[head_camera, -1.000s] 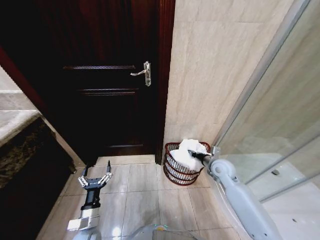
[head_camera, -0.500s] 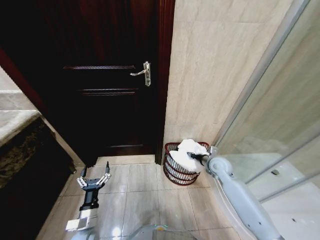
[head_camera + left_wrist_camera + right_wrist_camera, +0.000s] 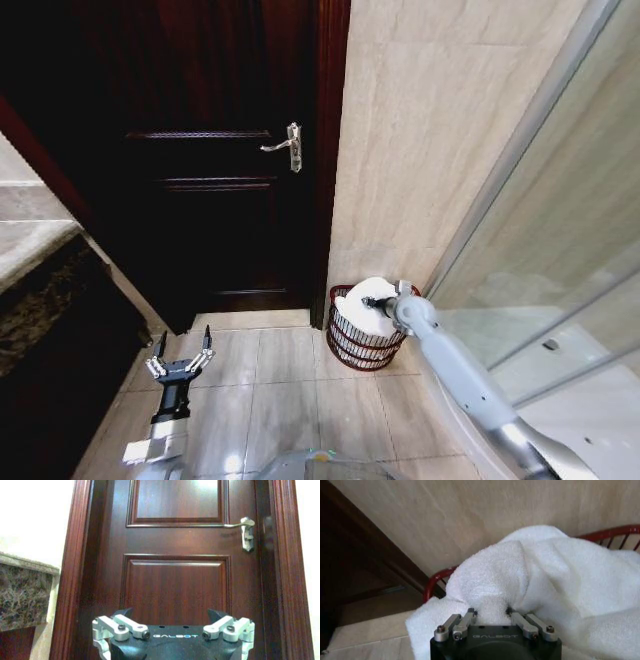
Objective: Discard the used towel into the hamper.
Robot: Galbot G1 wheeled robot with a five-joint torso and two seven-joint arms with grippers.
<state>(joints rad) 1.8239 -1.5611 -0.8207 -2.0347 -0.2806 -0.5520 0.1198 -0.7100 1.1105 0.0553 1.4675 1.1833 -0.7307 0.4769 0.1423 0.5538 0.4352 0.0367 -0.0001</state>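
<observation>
Floor: tiled, hamper [image 3: 357,337] at lower centre.
Towel [image 3: 366,303]: soft, light, floppy; best pinched at a fold.
Right gripper [image 3: 490,615]: clamped on towel fold.
Left gripper [image 3: 181,362]: fingers apart, lower left.

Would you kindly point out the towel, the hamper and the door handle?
towel [image 3: 545,573], right wrist view, on its bunched white top.
hamper [image 3: 350,345], head view, on its ribbed front wall.
door handle [image 3: 283,146], head view, on the lever.

Left gripper [image 3: 173,624] with black body, white "GALBOT" lettering, silver metal finger links and dark screws, right gripper [image 3: 492,617] of matching black housing, same lettering, grey linkages with small bolts, pale grey rounded right arm [image 3: 455,370] with bulbous joint
</observation>
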